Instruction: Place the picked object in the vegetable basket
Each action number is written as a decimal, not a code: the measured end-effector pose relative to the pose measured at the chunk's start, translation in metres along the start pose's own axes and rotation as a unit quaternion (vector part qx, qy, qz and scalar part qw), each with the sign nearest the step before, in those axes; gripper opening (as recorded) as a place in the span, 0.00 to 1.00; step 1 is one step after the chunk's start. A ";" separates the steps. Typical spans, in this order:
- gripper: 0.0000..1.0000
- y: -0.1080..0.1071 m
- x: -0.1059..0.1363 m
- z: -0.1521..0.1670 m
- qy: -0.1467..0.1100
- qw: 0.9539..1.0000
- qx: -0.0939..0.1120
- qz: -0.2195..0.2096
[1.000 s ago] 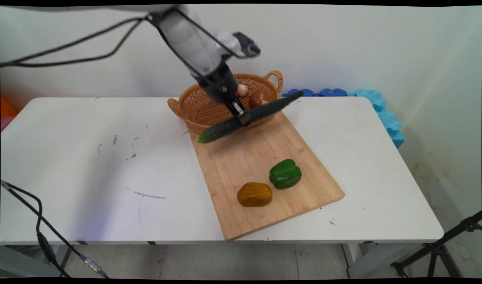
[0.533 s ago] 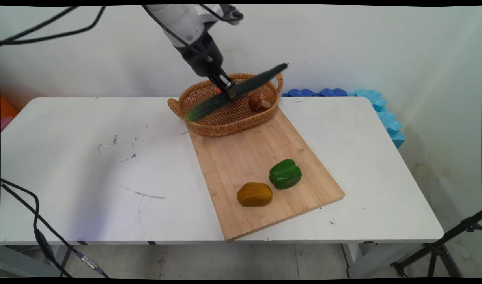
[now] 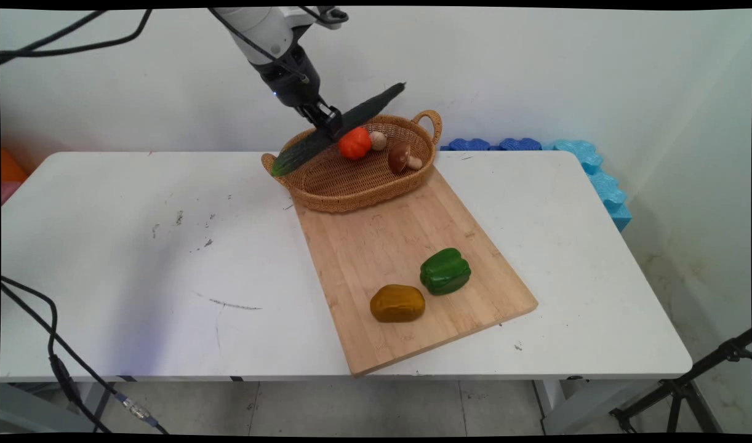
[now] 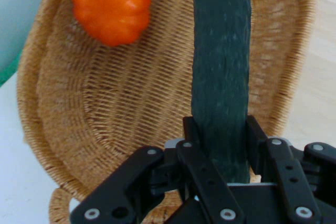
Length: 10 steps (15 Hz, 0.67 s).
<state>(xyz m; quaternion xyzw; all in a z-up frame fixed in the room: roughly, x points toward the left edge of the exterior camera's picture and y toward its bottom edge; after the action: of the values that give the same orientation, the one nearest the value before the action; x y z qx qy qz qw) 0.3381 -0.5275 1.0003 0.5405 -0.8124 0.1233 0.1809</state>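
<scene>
So the gripper (image 3: 328,123) has its fingers (image 4: 257,139) clamped on a long dark cucumber (image 3: 336,130), gripping it around the middle. It hangs tilted in the air over the wicker basket (image 3: 327,187) at the tabletop's (image 3: 136,258) far edge, low end past the basket's left rim. The hand view cuts off the cucumber's far end.

In the basket: a small orange pumpkin (image 3: 354,143), a brown mushroom (image 3: 402,156), plus a pale thing behind the pumpkin I can't make out.

A wooden cutting board (image 3: 382,246) touches the basket and holds a green bell pepper (image 3: 445,271) and a yellowish-brown potato (image 3: 397,303) near its front end. White wall behind, blue foam blocks (image 3: 573,160) past the far right corner.
</scene>
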 end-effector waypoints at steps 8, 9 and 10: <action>0.00 -0.019 -0.004 0.041 -0.004 0.999 0.008 -0.042; 0.00 -0.020 -0.004 0.045 -0.004 0.999 0.006 -0.043; 0.00 -0.020 -0.004 0.048 -0.004 0.999 0.006 -0.044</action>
<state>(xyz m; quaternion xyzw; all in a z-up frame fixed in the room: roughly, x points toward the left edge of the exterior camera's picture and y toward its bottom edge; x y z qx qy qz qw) 0.3498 -0.5512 0.9554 0.5769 -0.7881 0.1175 0.1795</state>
